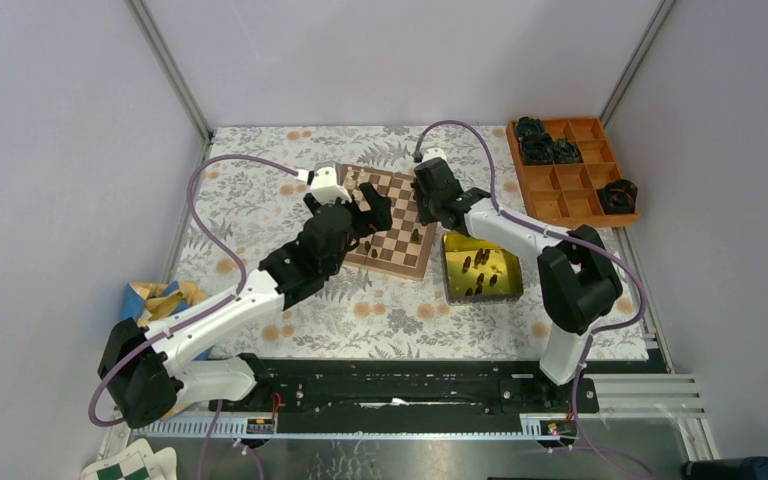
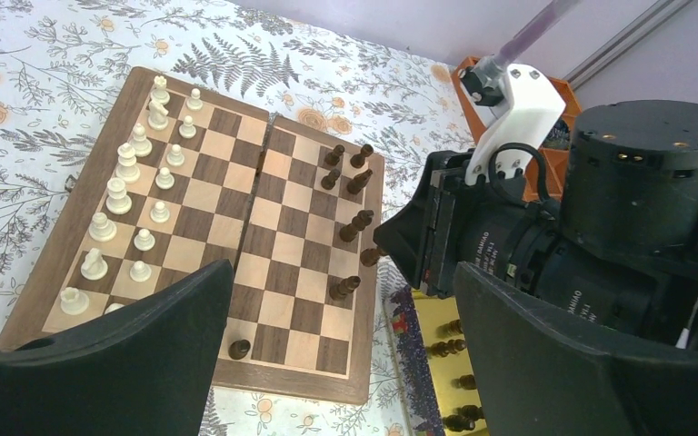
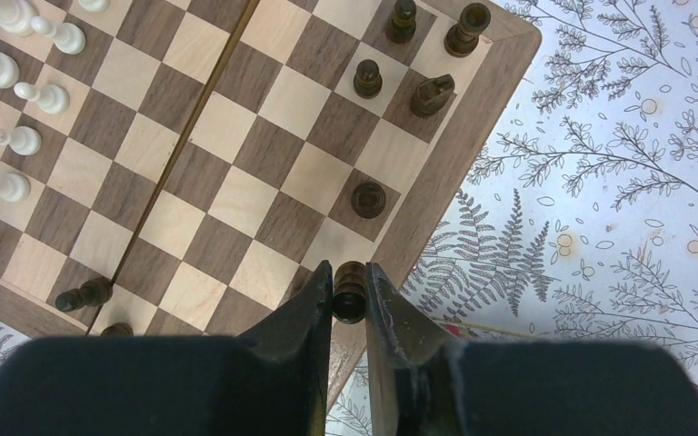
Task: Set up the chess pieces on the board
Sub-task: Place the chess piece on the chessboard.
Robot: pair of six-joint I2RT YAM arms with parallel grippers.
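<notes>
The right claw (image 3: 349, 272) grips a dark brown turned wooden chess piece (image 3: 349, 292) at the edge of the square checkered wooden board (image 3: 245, 195), which lies on the floral-patterned surface (image 1: 260, 190). The left claw (image 2: 344, 277) hangs wide open above the board. Pale cream wooden pieces (image 2: 127, 165) line the opposite side.

Checkered brown-and-cream board (image 2: 277, 245); fern-print tablecloth (image 2: 18, 182)
</notes>
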